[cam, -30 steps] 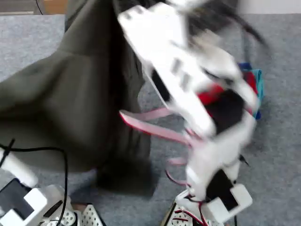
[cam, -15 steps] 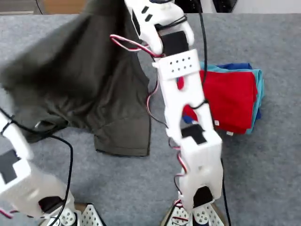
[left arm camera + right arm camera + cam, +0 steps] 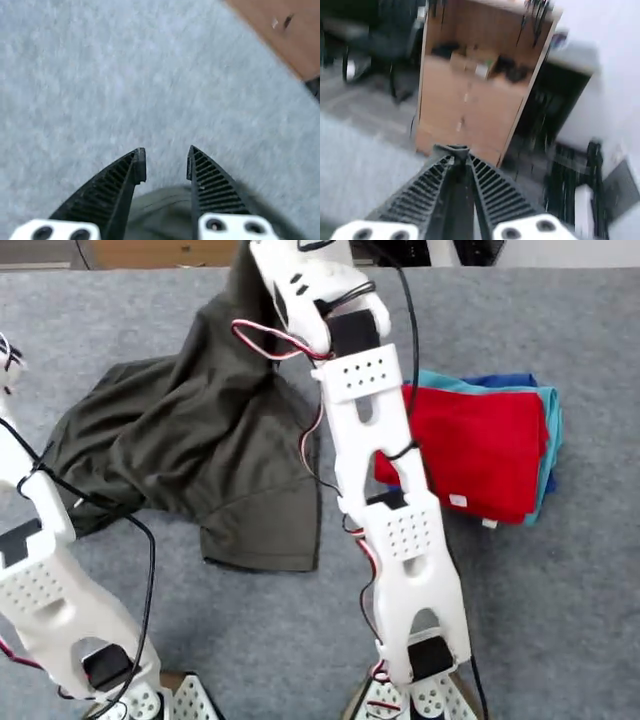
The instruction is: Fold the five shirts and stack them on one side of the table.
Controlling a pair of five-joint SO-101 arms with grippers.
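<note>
Soft matt cloth in olive shirt (image 3: 200, 450) and red shirt (image 3: 480, 450); rough grey felt on table (image 3: 560, 640); ribbed black plastic left end effector (image 3: 165, 162).

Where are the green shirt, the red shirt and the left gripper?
green shirt (image 3: 190, 450), high view, on the middle of its spread body.
red shirt (image 3: 480, 445), high view, on the top face of the folded shirt.
left gripper (image 3: 166, 150), left wrist view, midway between its open fingertips.
</note>
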